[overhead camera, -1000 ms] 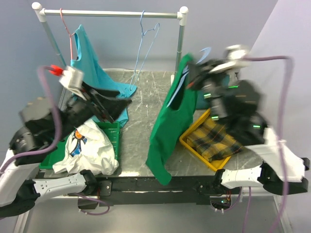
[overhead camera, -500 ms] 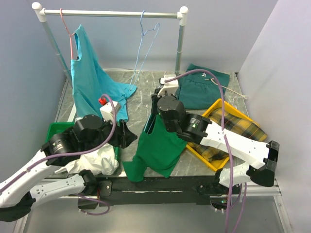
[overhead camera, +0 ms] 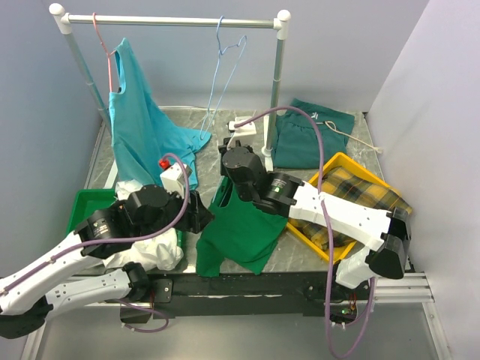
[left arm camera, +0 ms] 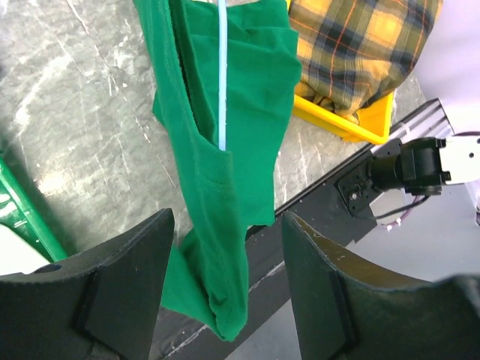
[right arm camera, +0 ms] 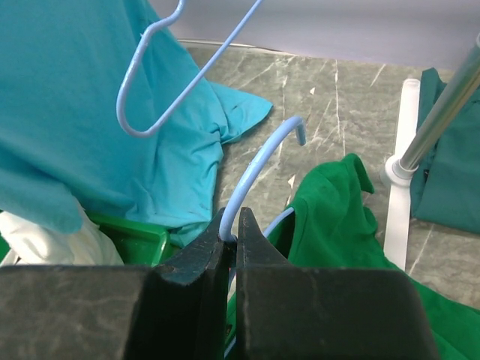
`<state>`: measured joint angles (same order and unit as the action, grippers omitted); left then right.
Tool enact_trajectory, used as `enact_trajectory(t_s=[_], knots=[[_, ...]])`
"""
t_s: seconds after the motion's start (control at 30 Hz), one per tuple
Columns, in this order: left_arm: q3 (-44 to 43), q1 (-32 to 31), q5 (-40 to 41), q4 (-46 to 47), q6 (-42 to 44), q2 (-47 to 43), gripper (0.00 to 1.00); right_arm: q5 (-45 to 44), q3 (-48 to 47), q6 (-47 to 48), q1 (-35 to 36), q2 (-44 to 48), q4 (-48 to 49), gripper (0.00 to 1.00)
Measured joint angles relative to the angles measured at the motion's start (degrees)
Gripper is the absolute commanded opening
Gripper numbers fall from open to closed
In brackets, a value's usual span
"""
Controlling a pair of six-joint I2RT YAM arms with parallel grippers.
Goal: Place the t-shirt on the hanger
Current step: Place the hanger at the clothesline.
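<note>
Right gripper: the right gripper is pressed together on the neck of the hanger, just under the hook, which curls up above the fingertips.

Left gripper: the left gripper is spread wide with nothing in it. It hovers just beside the cloth, which hangs in the gap without touching either finger.

Where the shirt is: the t-shirt hangs from that hanger over the front middle of the table, between the green bin and the yellow tray. Its lower end trails off the near edge.

What looks done: the blue wire is in the garment. The left wrist view shows it running down inside the green folds, so the threading has at least begun.

What I can't call: the cloth hangs in one broad drape. Whether both shoulders sit on the wire is hidden in the folds.

What's left, by my read: settle the shirt so each shoulder rests on its own arm of the wire, work for the free left gripper. If hanging up is also wanted, the hook is well short of the rail.

Bystanders: a spare hanger and the turquoise shirt hang from that rail, apart from the action.
</note>
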<state>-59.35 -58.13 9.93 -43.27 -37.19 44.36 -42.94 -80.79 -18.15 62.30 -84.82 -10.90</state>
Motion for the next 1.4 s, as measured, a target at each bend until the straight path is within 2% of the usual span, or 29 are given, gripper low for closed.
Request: enact_trajectory(t_s=[0.2, 0.3, 0.4, 0.43, 0.53, 0.73, 0.77, 0.83, 0.87, 0.93, 0.97, 1.03, 1.07, 1.2, 1.4], knots=[[2.05, -0.61, 3.67, 0.55, -0.31, 0.92, 0.61, 0.17, -2.64, 0.04, -0.04, -0.61, -0.52, 0.00], [3.93, -1.20, 6.40, 0.68, -0.92, 1.22, 0.55, 0.13, -3.82, 0.26, -0.09, -0.63, -0.59, 0.00], [6.01, -1.64, 8.41, 1.79, -1.33, 0.74, 0.41, 0.00, -4.48, 0.74, -0.09, -0.72, -0.74, 0.00], [6.51, -1.75, 8.92, 2.43, -1.44, 0.52, 0.27, -0.04, -4.48, 0.85, -0.09, -0.76, -0.74, 0.00], [7.48, -2.25, 10.43, 4.33, -1.36, 0.13, 0.01, -0.04, -4.52, 1.09, -0.11, -1.25, -0.74, 0.00], [9.73, -3.98, 14.10, 6.58, -1.44, -0.92, 0.01, 0.31, -5.38, 1.60, -0.33, -3.04, -1.03, 0.00], [10.19, -4.11, 14.34, 6.71, -1.44, -1.29, 0.01, 0.50, -5.38, 1.60, -0.33, -3.21, -1.14, 0.03], [10.91, -4.35, 14.62, 6.80, -1.44, -2.08, 0.01, 1.01, -5.38, 1.55, -0.35, -3.43, -1.18, 0.14], [11.02, -4.42, 14.75, 6.78, -1.44, -2.25, 0.01, 1.33, -5.38, 1.53, -0.35, -3.48, -1.18, 0.26], [11.06, -4.59, 15.08, 6.75, -1.53, -2.23, 0.01, 2.25, -5.38, 1.55, -0.44, -3.48, -1.01, 0.38], [11.13, -4.68, 15.17, 6.73, -1.60, -2.19, 0.01, 2.95, -5.38, 1.70, -0.48, -3.48, -0.72, 0.49], [11.41, -5.14, 15.67, 6.69, -2.34, -2.16, 0.01, 4.24, -5.38, 1.84, -0.48, -3.45, -0.55, 0.58], [11.69, -5.38, 16.13, 6.69, -2.84, -2.27, 0.01, 4.90, -5.38, 2.10, -0.48, -3.41, -0.46, 0.67], [14.67, -5.86, 17.53, 6.75, -4.85, -4.20, 0.01, 7.30, -5.33, 2.67, -0.55, -2.78, -0.22, 0.83], [17.51, -5.99, 18.29, 5.95, -8.04, -7.17, 0.01, 10.14, -5.73, 2.34, -2.19, -0.50, 0.48, 0.93]])
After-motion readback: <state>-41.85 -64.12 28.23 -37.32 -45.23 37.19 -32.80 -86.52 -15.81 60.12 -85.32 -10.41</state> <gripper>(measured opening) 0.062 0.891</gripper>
